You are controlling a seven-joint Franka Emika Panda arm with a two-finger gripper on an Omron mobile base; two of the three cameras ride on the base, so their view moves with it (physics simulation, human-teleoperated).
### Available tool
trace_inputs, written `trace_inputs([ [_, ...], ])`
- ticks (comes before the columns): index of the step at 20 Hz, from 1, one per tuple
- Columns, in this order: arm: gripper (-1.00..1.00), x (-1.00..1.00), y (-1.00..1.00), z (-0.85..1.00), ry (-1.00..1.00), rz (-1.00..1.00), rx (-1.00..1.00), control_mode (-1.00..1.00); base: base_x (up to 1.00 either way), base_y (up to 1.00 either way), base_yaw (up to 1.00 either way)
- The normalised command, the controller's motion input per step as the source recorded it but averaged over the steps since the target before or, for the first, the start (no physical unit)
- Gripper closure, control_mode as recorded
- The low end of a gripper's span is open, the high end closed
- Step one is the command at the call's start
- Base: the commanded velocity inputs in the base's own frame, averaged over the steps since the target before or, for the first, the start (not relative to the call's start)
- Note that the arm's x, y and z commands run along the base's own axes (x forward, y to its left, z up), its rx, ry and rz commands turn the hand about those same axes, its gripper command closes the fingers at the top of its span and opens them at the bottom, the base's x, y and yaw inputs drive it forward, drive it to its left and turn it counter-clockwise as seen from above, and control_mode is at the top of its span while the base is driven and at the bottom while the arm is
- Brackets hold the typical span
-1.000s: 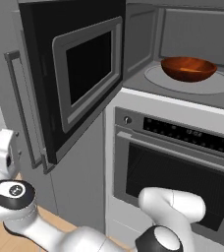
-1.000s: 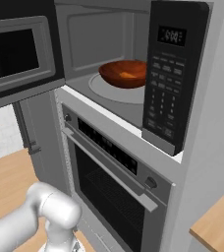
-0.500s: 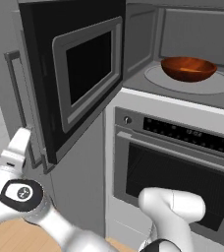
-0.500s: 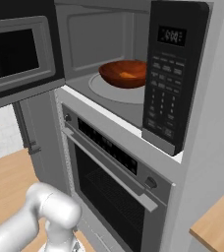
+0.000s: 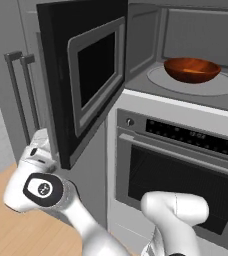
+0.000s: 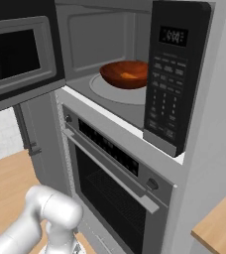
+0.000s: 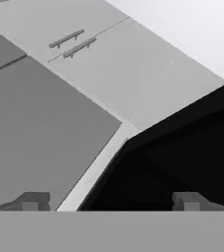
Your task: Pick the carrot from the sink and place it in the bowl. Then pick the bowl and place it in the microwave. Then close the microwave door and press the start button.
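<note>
The microwave [image 5: 186,45] stands open, and the reddish-brown bowl [image 5: 192,70] [image 6: 126,74] rests on its pale turntable [image 5: 156,80]. Inside the bowl a brighter orange streak looks like the carrot [image 6: 130,75]. The microwave door [image 5: 86,75] [image 6: 21,54] swings far out to the left. Its black edge [image 7: 182,147] lies right in front of my gripper [image 7: 109,202], which is open and holds nothing. The white hand [image 5: 38,152] sits low, beside the outer face of the door. The sink is out of view.
The black keypad panel [image 6: 172,74] forms the microwave's right front. Below it sits the oven [image 5: 186,170] with its black control strip and knob. A grey cabinet with two long handles [image 5: 18,95] stands left of the door. A wooden counter lies low on the right side.
The hand has moved right, from the left edge of the left base view up to the outer side of the open door. The elbow followed. The bowl has not moved, but the door has swung a little toward closed.
</note>
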Motion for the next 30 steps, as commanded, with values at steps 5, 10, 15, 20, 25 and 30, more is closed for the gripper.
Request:
trace_inputs([
  [5, -1.00, -0.36, -0.69, 0.54, -0.35, 0.00, 0.22, -1.00, 0.00, 0.00, 0.00],
  [10, -1.00, -0.66, -1.00, 0.31, -0.43, 0.00, 0.35, -1.00, 0.00, 0.00, 0.00],
  [15, -1.00, -0.84, -0.96, 0.26, -0.49, 0.00, 0.52, -1.00, 0.00, 0.00, 0.00],
  [20, -1.00, -0.45, -1.00, 0.39, -0.36, 0.00, 0.58, -1.00, 0.00, 0.00, 0.00],
  [25, -1.00, -0.10, -1.00, 0.20, -0.24, 0.01, 0.52, -1.00, 0.00, 0.00, 0.00],
  [30, -1.00, 0.57, -0.89, -0.02, -0.01, 0.00, 0.26, -1.00, 0.00, 0.00, 0.00],
])
